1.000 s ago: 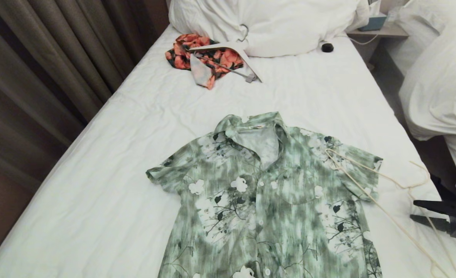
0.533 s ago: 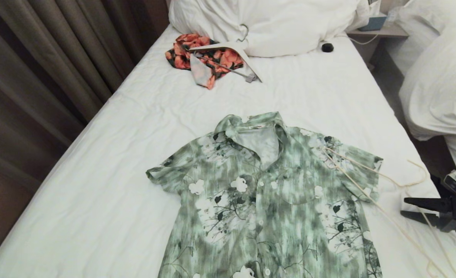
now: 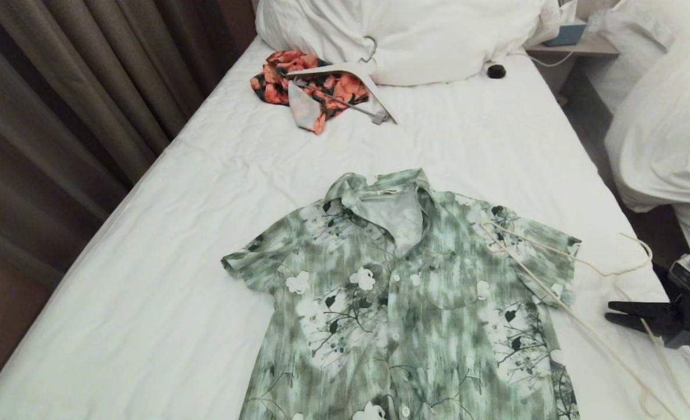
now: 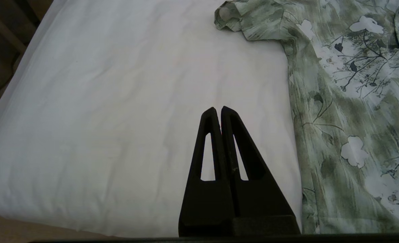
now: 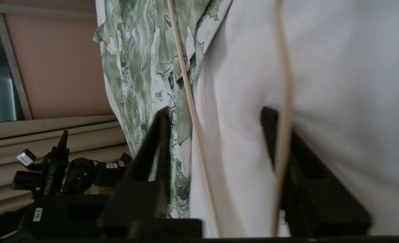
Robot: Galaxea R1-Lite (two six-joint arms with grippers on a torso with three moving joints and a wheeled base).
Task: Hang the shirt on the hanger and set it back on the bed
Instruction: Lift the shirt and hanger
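Green-and-white cloth fills the near middle of the head view: the shirt lies flat and buttoned on the bed, collar toward the far pillows. The hanger rests partly on the shirt's right sleeve, its thin wire running out to the right edge of the sheet, where the right gripper has come in low with its fingers around one wire.

From the left wrist, the left gripper hangs over bare sheet left of the shirt, clenched on nothing and parked.

From the right wrist, the fingers stand half apart and narrowing, one hanger wire between them and another across the far finger; nothing is pinched yet. To do this well, the close should probably centre on a single wire, kept off the sheet, so the thin frame neither slips out nor drags the sleeve.
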